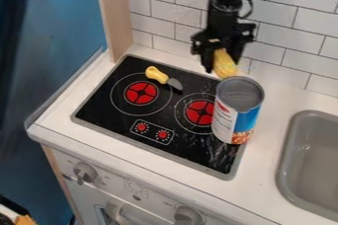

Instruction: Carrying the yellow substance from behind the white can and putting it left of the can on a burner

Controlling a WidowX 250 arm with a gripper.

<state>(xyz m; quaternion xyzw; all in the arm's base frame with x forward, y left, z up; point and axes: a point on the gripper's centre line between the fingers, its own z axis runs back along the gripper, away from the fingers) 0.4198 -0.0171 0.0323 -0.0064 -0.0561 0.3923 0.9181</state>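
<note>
On the can [245, 118], a white, blue and orange label [225, 122] is borne, with large letters near its base (the smaller print is too fine to be made out). The yellow substance [225, 64] is pinched between the parted fingers of the black gripper [222, 65], and is held up behind the can's grey top, towards the tiled wall [290, 31], beyond the stovetop [119, 120].
</note>
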